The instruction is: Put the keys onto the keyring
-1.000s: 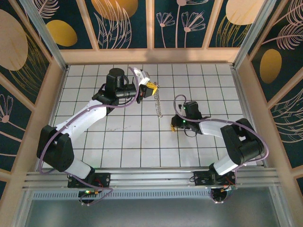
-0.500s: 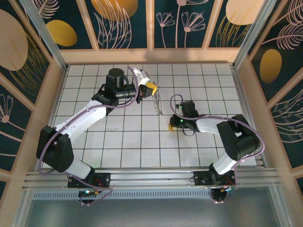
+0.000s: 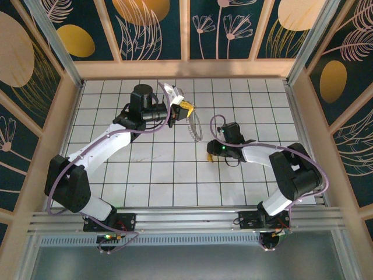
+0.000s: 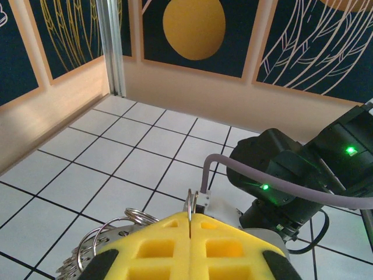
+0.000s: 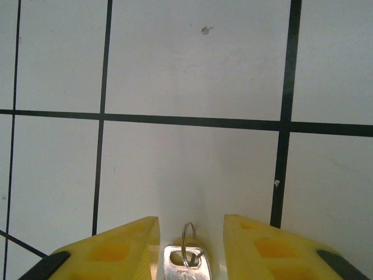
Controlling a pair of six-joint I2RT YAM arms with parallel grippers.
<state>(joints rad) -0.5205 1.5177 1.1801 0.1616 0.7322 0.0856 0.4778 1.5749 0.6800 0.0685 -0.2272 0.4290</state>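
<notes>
Right hand astride key; bare tiles ahead.

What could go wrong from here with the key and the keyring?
The right pincer stands open around the key, which seems to lie loose on the tile; lifting away could leave it behind or nudge it aside. The left pincer, shut, pinches the keyring by only a thin sliver of metal while the rest dangles, so it might slip out.
</notes>
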